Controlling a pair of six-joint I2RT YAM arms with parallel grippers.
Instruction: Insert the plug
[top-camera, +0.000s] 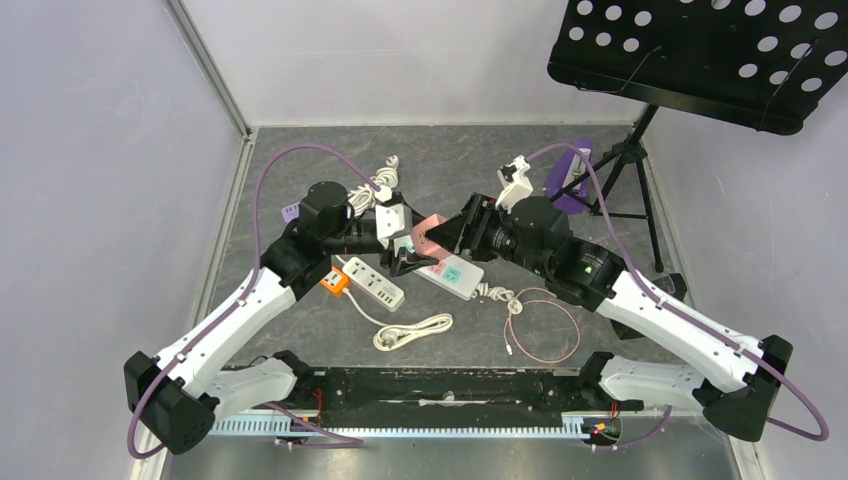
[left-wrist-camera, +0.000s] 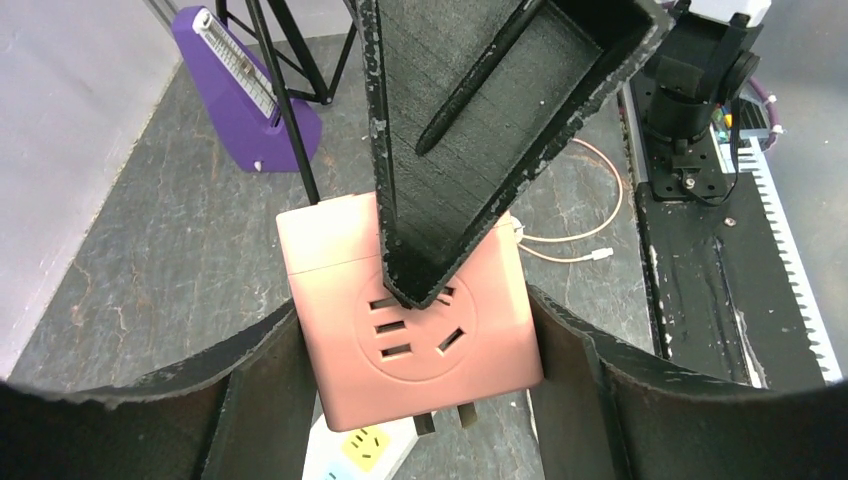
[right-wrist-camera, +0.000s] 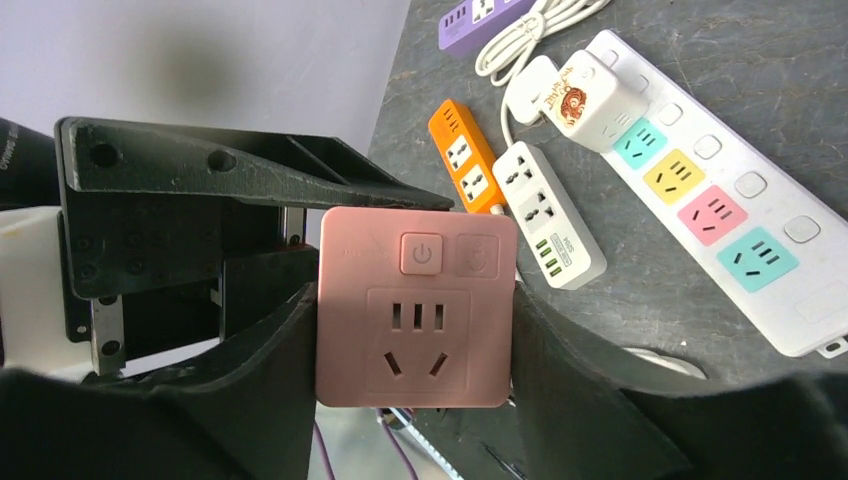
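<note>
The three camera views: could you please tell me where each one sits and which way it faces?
Top external: fixed above and behind the bases, looking down on the table; both whole arms show, left claw and right claw both on the pink socket cube.
Left wrist: on the left wrist, facing along its fingers across the cube toward the purple metronome.
Right wrist: on the right wrist, facing past its fingers toward the white power strip.
Shared: both wrist views show the cube between their own fingers.
</note>
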